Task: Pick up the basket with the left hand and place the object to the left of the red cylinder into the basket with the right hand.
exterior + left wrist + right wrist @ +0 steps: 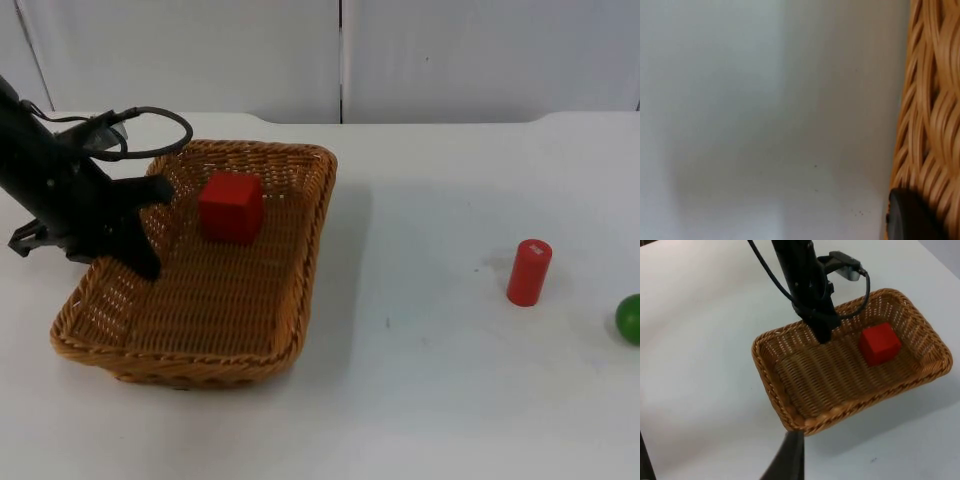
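Gripping the wicker basket by its left rim, the left gripper has its fingers clamped over the woven wall, one inside the basket and one outside. The basket sits flat on the white table. A red cube lies inside the basket, toward its far end. Well to the right stands the red cylinder, upright, with a green ball near it at the table's right side. The right gripper's fingers are apart; it hangs high above the table, near the basket.
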Controlling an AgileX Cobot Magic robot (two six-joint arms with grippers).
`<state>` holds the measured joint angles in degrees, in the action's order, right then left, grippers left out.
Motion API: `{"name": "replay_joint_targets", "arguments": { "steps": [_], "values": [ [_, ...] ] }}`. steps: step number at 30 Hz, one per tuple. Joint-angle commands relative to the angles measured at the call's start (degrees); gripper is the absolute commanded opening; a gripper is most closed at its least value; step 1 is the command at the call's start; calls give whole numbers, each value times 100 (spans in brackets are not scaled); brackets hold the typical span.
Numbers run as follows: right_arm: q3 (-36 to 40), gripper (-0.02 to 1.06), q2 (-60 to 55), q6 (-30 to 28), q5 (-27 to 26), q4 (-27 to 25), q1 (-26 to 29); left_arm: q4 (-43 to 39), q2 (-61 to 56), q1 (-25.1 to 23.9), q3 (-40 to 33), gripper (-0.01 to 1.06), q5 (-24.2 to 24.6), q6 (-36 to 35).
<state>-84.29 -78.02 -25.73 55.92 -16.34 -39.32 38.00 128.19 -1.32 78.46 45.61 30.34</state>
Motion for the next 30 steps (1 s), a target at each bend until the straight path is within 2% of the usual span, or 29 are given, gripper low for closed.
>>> {"name": "replay_joint_targets", "arguments": {
  "steps": [1, 4, 5, 9, 10, 13, 15, 24, 27, 30],
  "values": [
    [12, 84, 57, -60, 22, -29, 25, 132, 57, -14, 13, 0, 1, -51],
    [12, 84, 57, -60, 22, -29, 25, 171, 32, -14, 13, 23, 56, -51],
    [12, 84, 57, -60, 22, -29, 25, 171, 32, -14, 13, 23, 56, -51],
    [12, 84, 57, -60, 22, -29, 25, 171, 19, -14, 13, 68, 158, -51],
    [12, 84, 57, -60, 22, -29, 25, 171, 19, -14, 13, 68, 158, -51],
    [12, 84, 57, -60, 22, -29, 25, 171, 7, -14, 13, 89, 217, -51],
    [12, 84, 57, -60, 22, -29, 25, 183, -38, -14, 13, 94, 305, -51],
    [12, 84, 57, -60, -39, -29, 25, 22, -626, -14, 13, 95, 246, -109],
    [12, 84, 57, -60, -39, -29, 25, -233, -831, -14, 13, 95, 137, -264],
    [12, 84, 57, -60, -100, -41, 25, -892, -1115, -14, 13, 95, 20, -695]
  ]
}}
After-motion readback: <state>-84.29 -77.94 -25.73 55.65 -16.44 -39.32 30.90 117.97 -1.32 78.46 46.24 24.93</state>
